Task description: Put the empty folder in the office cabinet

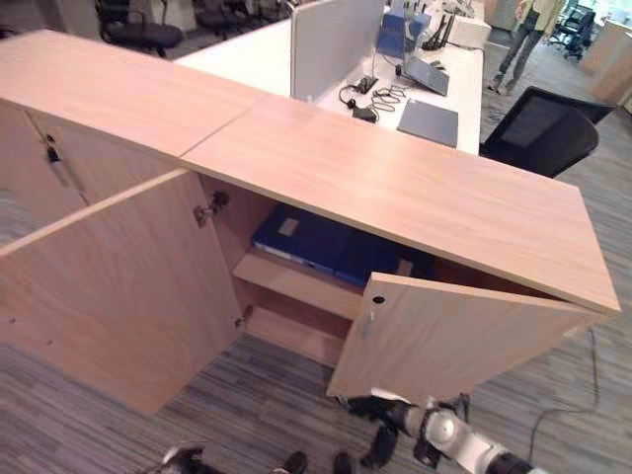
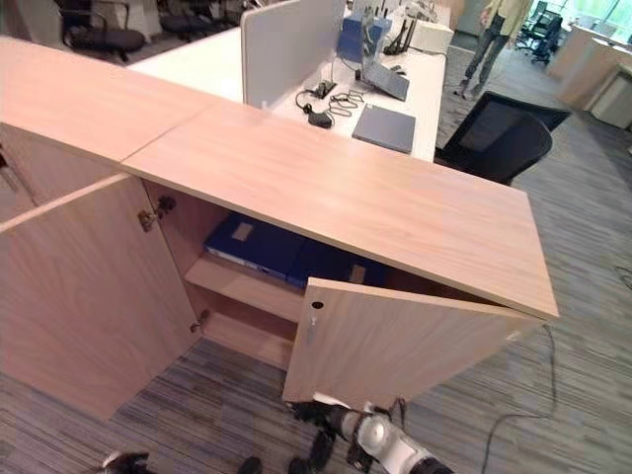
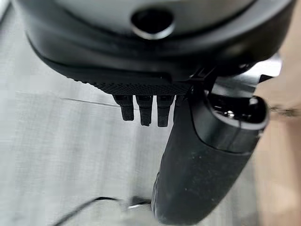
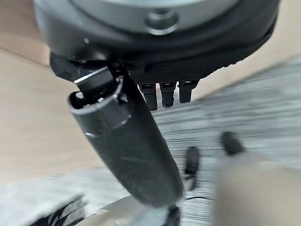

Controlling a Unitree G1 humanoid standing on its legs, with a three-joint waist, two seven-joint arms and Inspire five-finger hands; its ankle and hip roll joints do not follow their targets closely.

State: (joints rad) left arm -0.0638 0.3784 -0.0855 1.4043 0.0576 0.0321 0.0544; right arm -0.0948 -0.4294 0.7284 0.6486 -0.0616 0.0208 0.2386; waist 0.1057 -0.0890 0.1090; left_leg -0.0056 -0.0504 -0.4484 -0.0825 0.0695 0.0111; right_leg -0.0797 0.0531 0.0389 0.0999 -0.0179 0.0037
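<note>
The wooden office cabinet (image 1: 395, 188) stands in front of me. Its left door (image 1: 109, 286) is swung wide and its right door (image 1: 434, 336) is partly open. Two dark blue folders (image 1: 301, 237) (image 1: 370, 257) lie flat side by side on the upper shelf inside. My right hand (image 1: 375, 407) hangs low by the bottom corner of the right door, its fingers (image 4: 162, 94) straight and holding nothing. At the lower left, above the carpet, my left hand (image 1: 183, 459) is also open and empty, fingers (image 3: 143, 108) straight.
A second cabinet (image 1: 89, 89) adjoins on the left. Behind it is a white desk (image 1: 444, 69) with a grey partition, a laptop (image 1: 428, 121) and cables. A black office chair (image 1: 538, 128) stands at the right. A person (image 1: 523, 39) stands far back.
</note>
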